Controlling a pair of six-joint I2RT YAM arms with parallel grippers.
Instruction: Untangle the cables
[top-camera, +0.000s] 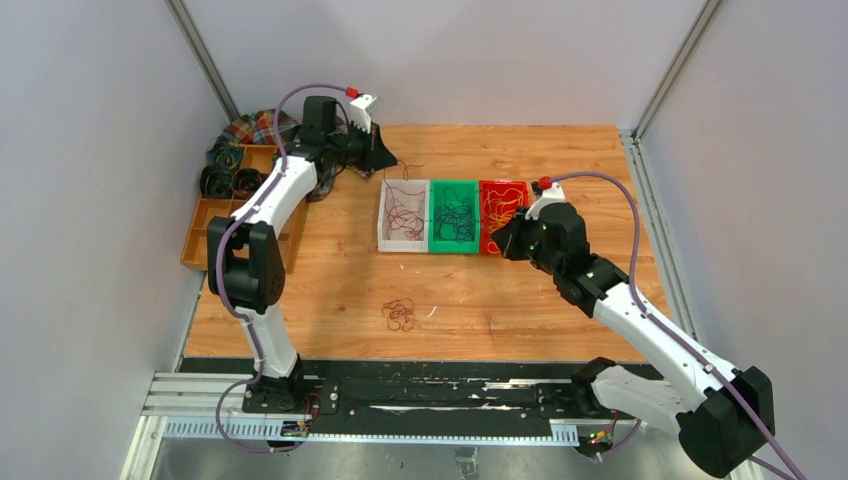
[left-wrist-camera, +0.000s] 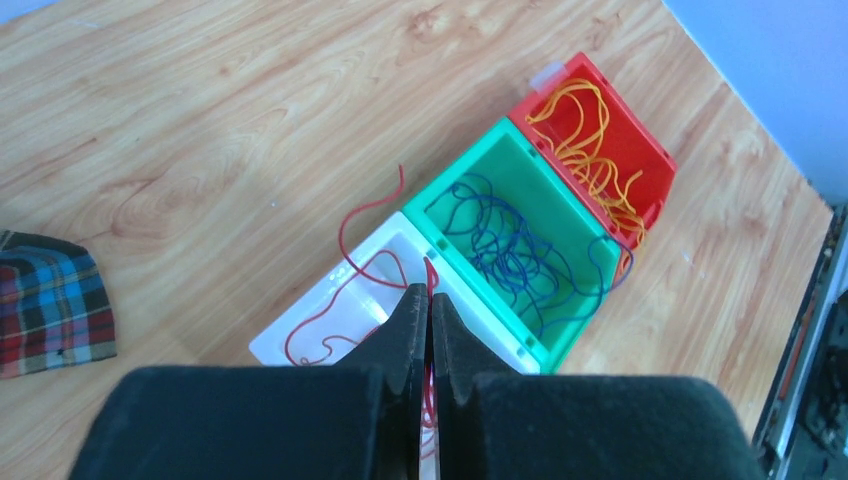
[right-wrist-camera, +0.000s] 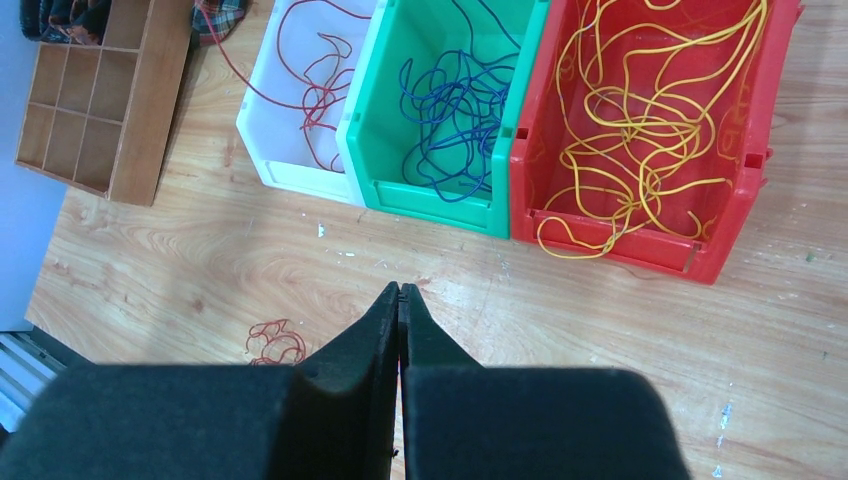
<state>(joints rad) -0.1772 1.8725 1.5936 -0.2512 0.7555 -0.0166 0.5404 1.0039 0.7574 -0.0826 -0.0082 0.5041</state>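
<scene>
Three bins sit mid-frame, cables (top-camera: 455, 220) sorted: white bin (top-camera: 402, 247) red, green bin (top-camera: 453, 248) blue, red bin (top-camera: 503, 184) yellow. One small red tangle (top-camera: 399, 315) lies lower centre. My left gripper (left-wrist-camera: 429, 295) pinches a red strand (left-wrist-camera: 431, 275) (above the white bin); right gripper (right-wrist-camera: 400, 290) closed, empty.

left wrist: red cable (left-wrist-camera: 431, 270) disappears into slit between left gripper (left-wrist-camera: 430, 296) fingers, which hide white bin's (left-wrist-camera: 335, 290) near end | plaid cloth (left-wrist-camera: 50, 300) cut by left edge | right wrist: wooden tray (right-wrist-camera: 130, 130) cropped at top | top: loose red tangle (top-camera: 399, 315) too small to count strands
</scene>
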